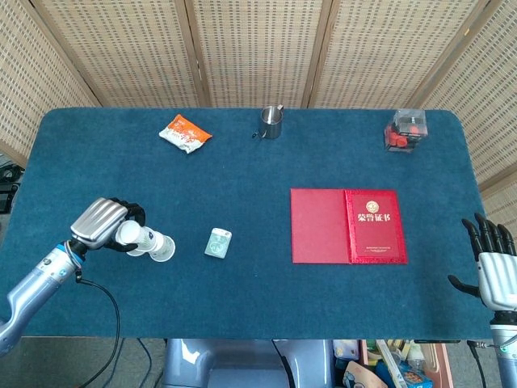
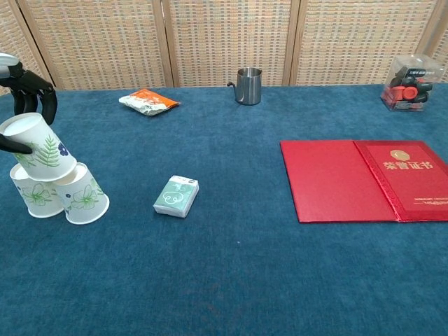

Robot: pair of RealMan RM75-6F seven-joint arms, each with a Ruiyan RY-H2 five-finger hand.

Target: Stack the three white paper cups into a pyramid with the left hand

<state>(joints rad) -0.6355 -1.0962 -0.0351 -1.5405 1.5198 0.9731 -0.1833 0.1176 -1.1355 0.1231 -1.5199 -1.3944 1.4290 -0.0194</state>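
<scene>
Two white paper cups with green leaf prints stand upside down, side by side, at the table's near left: one (image 2: 33, 192) on the left, the other (image 2: 85, 197) (image 1: 161, 246) touching it on the right. A third cup (image 2: 40, 148) (image 1: 133, 235) sits tilted on top of the pair. My left hand (image 1: 103, 224) (image 2: 24, 84) still grips this top cup from the left, fingers curled around it. My right hand (image 1: 491, 260) hangs open off the table's right front corner, holding nothing.
A small mint-green packet (image 2: 176, 195) lies right of the cups. A red certificate folder (image 2: 364, 179) lies open at the right. At the back stand an orange snack bag (image 2: 148, 101), a steel cup (image 2: 248, 85) and a clear box with red parts (image 2: 410, 85).
</scene>
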